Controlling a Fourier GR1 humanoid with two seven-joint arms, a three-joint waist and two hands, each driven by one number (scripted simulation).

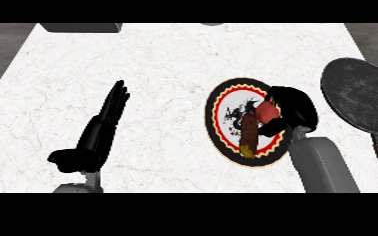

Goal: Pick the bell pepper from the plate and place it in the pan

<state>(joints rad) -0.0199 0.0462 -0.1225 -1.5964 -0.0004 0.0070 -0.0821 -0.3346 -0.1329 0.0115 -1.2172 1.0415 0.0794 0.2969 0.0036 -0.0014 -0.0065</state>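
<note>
Right hand [289, 106] sits over the right rim of the plate [226, 96], fingers curled around the red bell pepper [265, 111]; most of the pepper is hidden by the hand, only a red patch shows. A dark reddish-brown strip [249, 137] runs down from it across the plate, a separate object, not part of the pepper or its shadow. Whether the pepper touches the plate cannot be told. Pan [354, 97] lies at the right, dark and round, cut off by the view's edge, apart from the plate. Left hand [100, 130] rests at the left on the marble counter [148, 60], fingers straight and together. A grey object [81, 27] at the top edge is cut off.
</note>
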